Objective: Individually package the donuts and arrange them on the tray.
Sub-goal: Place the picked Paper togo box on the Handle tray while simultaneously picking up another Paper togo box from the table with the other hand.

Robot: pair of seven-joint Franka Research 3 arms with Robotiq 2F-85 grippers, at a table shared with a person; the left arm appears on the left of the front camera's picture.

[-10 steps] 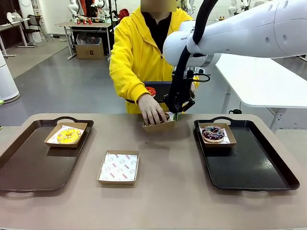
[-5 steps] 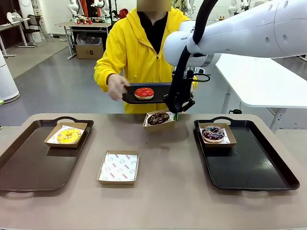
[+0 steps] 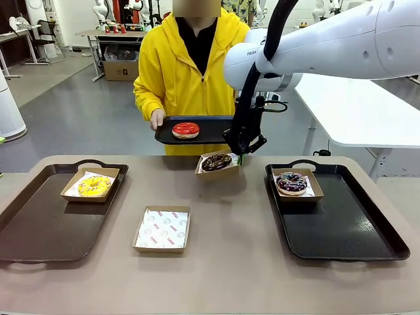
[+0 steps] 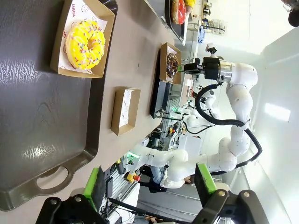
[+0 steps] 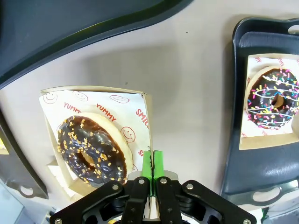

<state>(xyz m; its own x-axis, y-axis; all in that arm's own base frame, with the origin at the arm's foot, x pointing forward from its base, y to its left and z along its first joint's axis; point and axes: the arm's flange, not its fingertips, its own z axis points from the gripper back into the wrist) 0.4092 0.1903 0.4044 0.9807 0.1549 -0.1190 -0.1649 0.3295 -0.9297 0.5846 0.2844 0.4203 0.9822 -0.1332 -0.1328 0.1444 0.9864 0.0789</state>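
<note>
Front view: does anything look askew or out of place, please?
The shallow cardboard box holding the chocolate-brown sprinkled donut sits skewed, its rim pinched by the shut right gripper; nothing looks spilled.

Bright even light, sharp, wide-angle warping

White arm [image 3: 341, 39], blk cable [image 3: 273, 26]; blk right gripper [image 5: 152, 156] w/ green fingers [image 5: 147, 168]. Person [image 3: 172, 72]: yellow hoodie, blk shirt.

Liner paper [image 5: 110, 100] in box [image 5: 93, 88]: red "YUMMY", "SMILE". Right arm [image 3: 315, 42]: "FRAN", rest hidden.
</note>
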